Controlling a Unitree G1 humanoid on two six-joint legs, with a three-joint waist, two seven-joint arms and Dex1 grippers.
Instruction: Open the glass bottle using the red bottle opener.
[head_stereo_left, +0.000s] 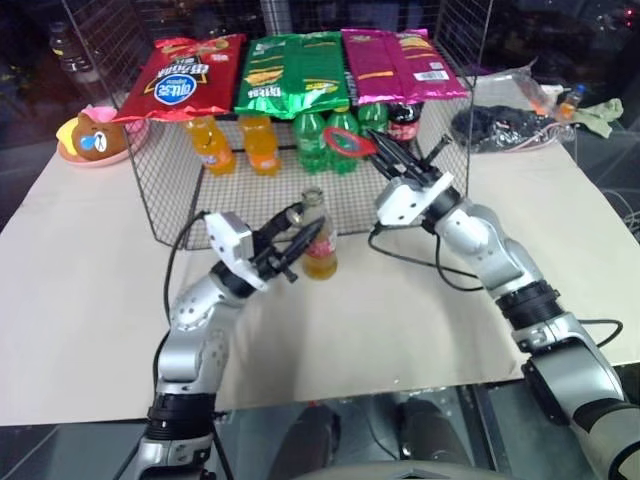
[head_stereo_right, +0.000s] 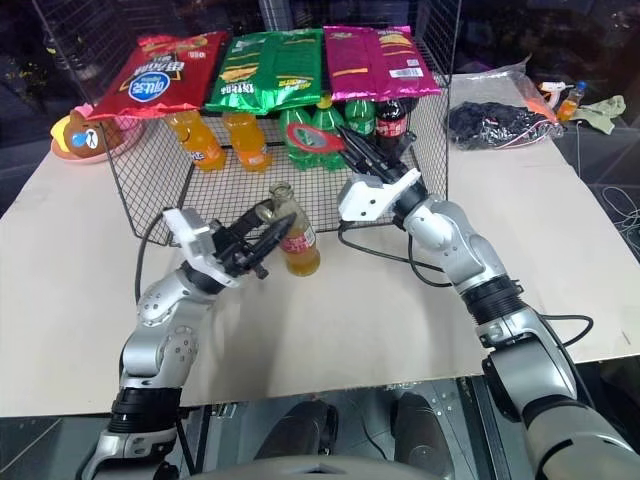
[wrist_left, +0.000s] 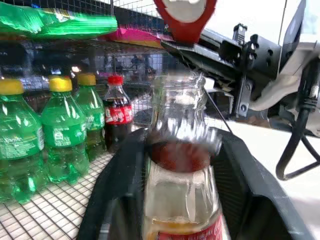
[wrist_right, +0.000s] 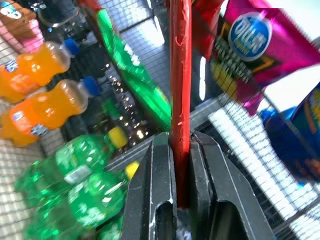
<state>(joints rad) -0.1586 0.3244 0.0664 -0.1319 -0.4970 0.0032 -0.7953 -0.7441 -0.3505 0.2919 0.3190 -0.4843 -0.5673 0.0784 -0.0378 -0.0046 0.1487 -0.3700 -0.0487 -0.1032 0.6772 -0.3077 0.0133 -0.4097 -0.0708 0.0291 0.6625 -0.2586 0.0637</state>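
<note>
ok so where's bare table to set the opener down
Bare beige table in front of the small clear glass bottle, between both arms, and a wide patch left of the wire mesh rack. Crowded: rack shelf, and clutter at the far right corner.

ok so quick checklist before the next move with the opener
1. Right tool shut on the red bottle opener: ok.
2. Glass bottle upright on the table: ok.
3. Left tool around the removed bottle cap: ok, fingers flank it; firm grip cannot tell.
4. Cap off the bottle mouth: ok, mouth is open.
5. Opener clear of the bottle: ok, raised above and behind it.
6. Wire rack close behind: watch clearance.
</note>
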